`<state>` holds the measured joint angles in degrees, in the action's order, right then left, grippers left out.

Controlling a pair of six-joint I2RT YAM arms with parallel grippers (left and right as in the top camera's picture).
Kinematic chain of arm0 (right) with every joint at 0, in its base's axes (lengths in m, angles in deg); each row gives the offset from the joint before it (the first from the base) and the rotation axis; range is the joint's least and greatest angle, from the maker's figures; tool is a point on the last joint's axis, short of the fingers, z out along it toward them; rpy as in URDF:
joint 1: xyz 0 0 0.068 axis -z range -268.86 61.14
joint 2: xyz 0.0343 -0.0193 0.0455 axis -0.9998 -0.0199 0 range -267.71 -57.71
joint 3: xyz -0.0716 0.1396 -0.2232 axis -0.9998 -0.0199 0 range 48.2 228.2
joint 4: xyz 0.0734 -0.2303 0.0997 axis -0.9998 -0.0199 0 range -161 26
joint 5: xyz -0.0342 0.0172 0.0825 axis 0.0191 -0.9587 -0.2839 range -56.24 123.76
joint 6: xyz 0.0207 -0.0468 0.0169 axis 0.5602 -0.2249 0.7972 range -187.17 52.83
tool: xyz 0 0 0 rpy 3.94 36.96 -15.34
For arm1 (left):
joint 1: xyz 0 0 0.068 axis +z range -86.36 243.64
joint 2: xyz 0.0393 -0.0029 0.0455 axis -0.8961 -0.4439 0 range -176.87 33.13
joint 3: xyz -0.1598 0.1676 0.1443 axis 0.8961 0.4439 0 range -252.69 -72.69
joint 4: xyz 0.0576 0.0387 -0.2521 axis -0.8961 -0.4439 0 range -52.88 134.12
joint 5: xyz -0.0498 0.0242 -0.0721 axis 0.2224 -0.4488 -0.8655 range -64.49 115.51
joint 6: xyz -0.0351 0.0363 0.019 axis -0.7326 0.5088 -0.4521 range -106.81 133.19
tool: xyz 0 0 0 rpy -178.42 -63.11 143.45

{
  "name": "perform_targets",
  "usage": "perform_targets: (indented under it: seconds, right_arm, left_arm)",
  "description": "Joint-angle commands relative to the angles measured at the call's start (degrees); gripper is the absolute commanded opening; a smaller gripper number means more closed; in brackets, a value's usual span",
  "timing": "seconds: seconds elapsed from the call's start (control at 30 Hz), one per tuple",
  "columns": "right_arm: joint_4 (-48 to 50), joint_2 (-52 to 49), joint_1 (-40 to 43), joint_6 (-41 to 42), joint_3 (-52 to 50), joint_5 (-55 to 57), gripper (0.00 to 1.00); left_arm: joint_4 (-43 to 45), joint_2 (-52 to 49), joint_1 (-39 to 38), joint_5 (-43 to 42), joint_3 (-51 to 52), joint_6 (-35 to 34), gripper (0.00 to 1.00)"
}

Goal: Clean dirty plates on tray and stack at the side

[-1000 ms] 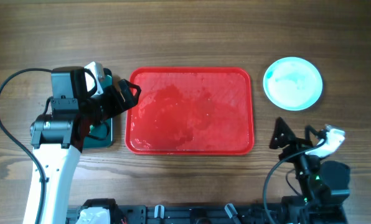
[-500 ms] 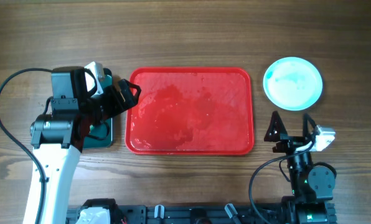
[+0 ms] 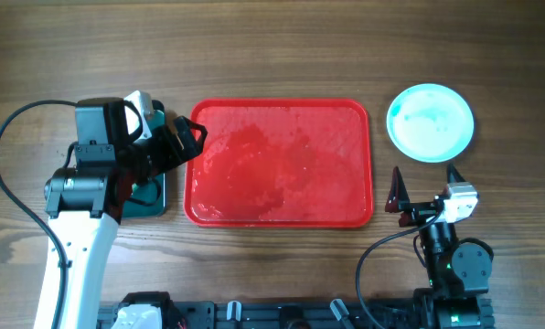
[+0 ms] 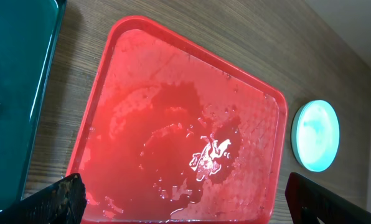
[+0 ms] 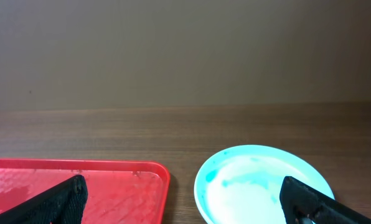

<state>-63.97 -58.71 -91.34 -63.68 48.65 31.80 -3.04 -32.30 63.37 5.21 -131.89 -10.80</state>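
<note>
The red tray (image 3: 282, 163) lies in the middle of the table, wet and with no plates on it. It also shows in the left wrist view (image 4: 185, 124) and the right wrist view (image 5: 79, 183). A pale turquoise plate (image 3: 430, 122) with whitish patches sits on the table right of the tray, also visible from both wrists (image 4: 316, 135) (image 5: 260, 183). I cannot tell whether other plates lie under it. My left gripper (image 3: 192, 142) (image 4: 185, 205) is open and empty at the tray's left edge. My right gripper (image 3: 425, 187) (image 5: 182, 205) is open and empty, below the plate.
A smaller dark green-black tray (image 3: 155, 196) lies left of the red tray, partly under my left arm; its corner shows in the left wrist view (image 4: 17, 74). The arm bases stand along the front edge. Bare wood surrounds the trays.
My right gripper has swung left and moved slightly forward, now pointing at the plate and the tray's right end. The left arm, tray and plate have not moved.
</note>
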Motion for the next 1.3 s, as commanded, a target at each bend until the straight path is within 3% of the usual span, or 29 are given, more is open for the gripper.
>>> perform_targets:
  seconds: [0.0,0.63,0.7,0.8,1.07,1.17,1.27]
  right_arm:
    - [0.1,0.8,-0.3,1.1,-0.2,-1.1,1.0]
    - [0.1,0.8,-0.3,1.2,-0.2,-1.1,1.0]
    - [0.1,0.8,-0.3,1.1,-0.2,-1.1,1.0]
    - [0.1,0.8,-0.3,1.2,-0.2,-1.1,1.0]
    - [0.1,0.8,-0.3,1.2,-0.2,-1.1,1.0]
    - [0.1,0.8,-0.3,1.1,-0.2,-1.1,1.0]
    - [0.1,0.8,-0.3,1.2,-0.2,-1.1,1.0]
  left_arm:
    - [0.2,-0.3,-0.2,-0.7,0.1,1.3,1.0]
    - [0.2,-0.3,-0.2,-0.7,0.1,1.3,1.0]
    - [0.2,-0.3,-0.2,8.2,0.1,1.3,1.0]
    - [0.1,-0.5,-0.2,15.1,0.1,1.3,1.0]
    - [-3.3,8.2,1.8,23.8,1.5,1.4,1.0]
    - [-1.6,14.8,3.3,22.8,8.6,7.8,1.0]
    - [10.4,26.2,3.3,13.8,23.3,19.5,1.0]
